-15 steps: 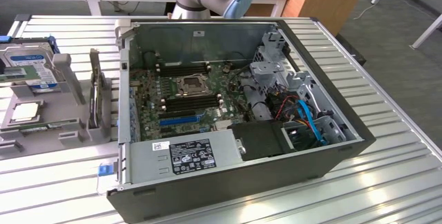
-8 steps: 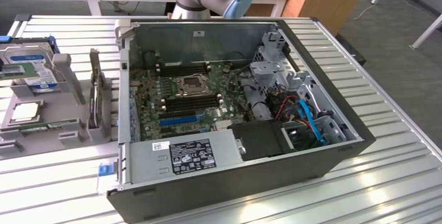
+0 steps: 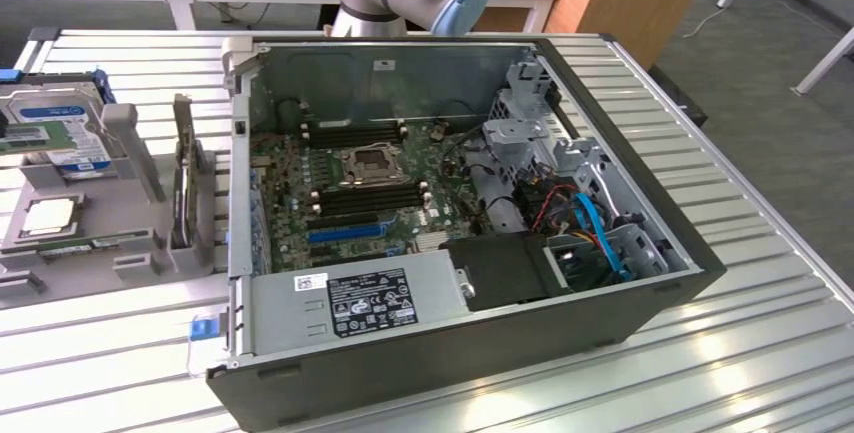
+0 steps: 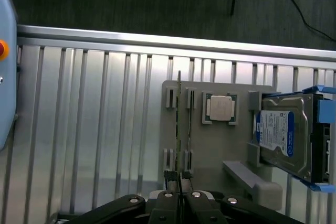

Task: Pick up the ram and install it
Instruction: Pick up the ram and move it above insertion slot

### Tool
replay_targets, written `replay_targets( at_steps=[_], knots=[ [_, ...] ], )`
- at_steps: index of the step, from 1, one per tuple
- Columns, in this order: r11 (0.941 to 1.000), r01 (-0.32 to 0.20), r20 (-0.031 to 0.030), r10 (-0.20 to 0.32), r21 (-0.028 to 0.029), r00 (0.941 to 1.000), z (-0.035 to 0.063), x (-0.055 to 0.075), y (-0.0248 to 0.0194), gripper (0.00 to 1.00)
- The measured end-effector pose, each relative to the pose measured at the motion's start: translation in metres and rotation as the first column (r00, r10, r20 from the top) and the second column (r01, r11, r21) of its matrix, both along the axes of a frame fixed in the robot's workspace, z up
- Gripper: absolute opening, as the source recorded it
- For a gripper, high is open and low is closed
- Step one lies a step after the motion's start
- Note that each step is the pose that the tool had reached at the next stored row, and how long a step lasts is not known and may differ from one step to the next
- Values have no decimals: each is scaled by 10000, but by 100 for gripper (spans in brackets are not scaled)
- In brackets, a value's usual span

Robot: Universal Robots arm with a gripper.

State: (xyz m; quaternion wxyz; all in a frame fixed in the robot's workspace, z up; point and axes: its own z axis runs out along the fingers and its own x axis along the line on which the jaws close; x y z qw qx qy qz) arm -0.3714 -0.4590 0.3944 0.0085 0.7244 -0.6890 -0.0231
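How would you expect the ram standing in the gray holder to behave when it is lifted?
The ram looks like a thin, narrow board, so it is probably stiff and light. Standing on edge in the gray holder, it may tip or bind if nudged sideways.

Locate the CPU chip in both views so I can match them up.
Exterior view: the CPU chip lies flat on the grey holder at the exterior view's far left, just in front of the hard drive.
Wrist view: the CPU chip sits on the grey holder, between the thin upright ram and the hard drive.
Shared landmark: the blue-labelled hard drive.
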Motion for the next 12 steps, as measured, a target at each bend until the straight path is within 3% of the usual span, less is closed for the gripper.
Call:
replay_targets(
  at_steps=[12],
  knots=[
    [10000, 3, 2, -3, 2, 10000, -2, 152, 1, 12]
  ],
)
